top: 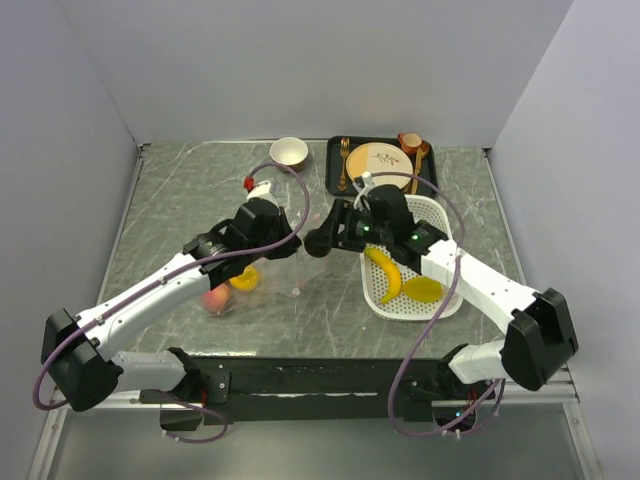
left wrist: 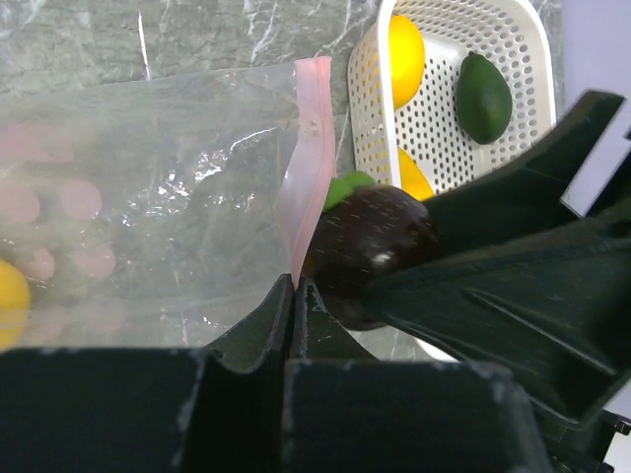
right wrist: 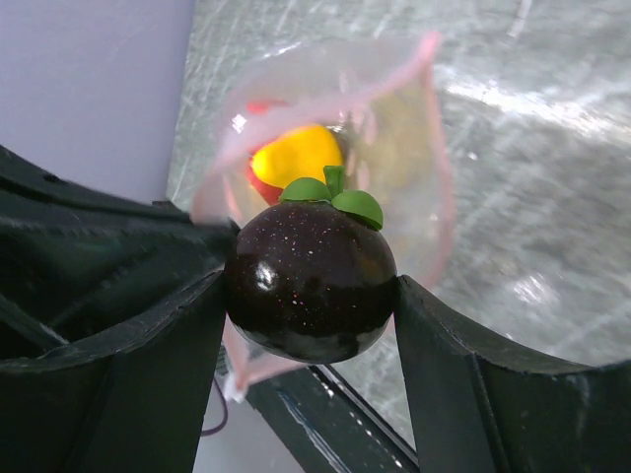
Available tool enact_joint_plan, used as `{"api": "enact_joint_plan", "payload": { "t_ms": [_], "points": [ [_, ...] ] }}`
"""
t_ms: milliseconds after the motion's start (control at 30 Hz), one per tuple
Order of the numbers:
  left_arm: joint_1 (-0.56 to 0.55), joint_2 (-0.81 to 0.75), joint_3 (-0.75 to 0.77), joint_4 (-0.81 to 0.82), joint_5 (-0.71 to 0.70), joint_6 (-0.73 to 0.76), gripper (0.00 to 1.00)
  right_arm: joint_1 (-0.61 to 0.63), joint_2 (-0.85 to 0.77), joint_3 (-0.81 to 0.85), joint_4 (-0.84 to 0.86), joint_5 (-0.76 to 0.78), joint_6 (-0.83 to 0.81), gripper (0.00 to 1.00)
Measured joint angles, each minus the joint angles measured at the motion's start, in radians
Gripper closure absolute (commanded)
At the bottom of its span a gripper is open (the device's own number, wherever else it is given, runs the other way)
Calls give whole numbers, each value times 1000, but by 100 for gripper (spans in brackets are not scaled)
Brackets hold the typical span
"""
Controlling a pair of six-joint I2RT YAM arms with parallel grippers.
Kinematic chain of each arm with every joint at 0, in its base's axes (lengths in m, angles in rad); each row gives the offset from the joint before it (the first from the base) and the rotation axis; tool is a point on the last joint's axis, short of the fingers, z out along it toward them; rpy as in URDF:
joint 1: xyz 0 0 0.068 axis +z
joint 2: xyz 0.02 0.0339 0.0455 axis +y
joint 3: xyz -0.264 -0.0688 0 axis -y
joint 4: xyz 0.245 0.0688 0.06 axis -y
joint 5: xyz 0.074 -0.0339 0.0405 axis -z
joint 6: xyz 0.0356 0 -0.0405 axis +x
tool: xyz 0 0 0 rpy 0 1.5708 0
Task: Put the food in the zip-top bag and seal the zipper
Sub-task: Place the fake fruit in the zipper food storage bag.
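At mid-table, the right end effector clamps the dark purple ball across its widest girth, at the zip-top bag mouth; the ball is judged rigid, light and slippery. Meanwhile the left end effector pinches the limp zipper.

You see the grey marbled desk from high above its near edge; both wrist views sit close, sharing the dark purple plastic ball.
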Motion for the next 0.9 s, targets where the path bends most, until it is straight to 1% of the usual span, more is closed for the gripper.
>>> {"api": "enact_joint_plan", "payload": {
  "t_ms": [133, 267, 367, 400, 467, 500, 567, 600, 700, 767, 800, 900],
  "points": [
    [0, -12, -4, -6, -3, 0, 99, 18, 77, 61, 0, 5, -5, 51],
    [0, -29, -4, -6, -3, 0, 99, 34, 139, 101, -7, 10, -11, 51],
    [0, -39, -4, -6, -5, 0, 99, 41, 161, 118, -21, 8, -23, 48],
    [0, -41, -4, -7, -6, 0, 99, 43, 165, 123, -23, 7, -26, 44],
    [0, -45, -4, -9, -7, 0, 99, 43, 168, 132, -26, 7, -31, 39],
    [0, -47, -4, -9, -8, 0, 99, 43, 168, 137, -26, 6, -32, 33],
    [0, -53, -4, -9, -8, 0, 99, 43, 167, 139, -19, 3, -34, 26],
    [0, -55, -4, -9, -8, -1, 99, 44, 167, 139, -18, 1, -34, 21],
    [0, -61, -4, -14, -11, 0, 99, 46, 167, 139, -21, 2, -45, 11],
    [0, -61, -4, -17, -14, 0, 99, 46, 167, 139, -26, 6, -54, 8],
    [0, -61, -3, -22, -16, 0, 99, 45, 167, 139, -30, 8, -60, 2],
    [0, -61, -3, -31, -18, 0, 99, 45, 165, 139, -39, 21, -70, 1]
  ]
}}
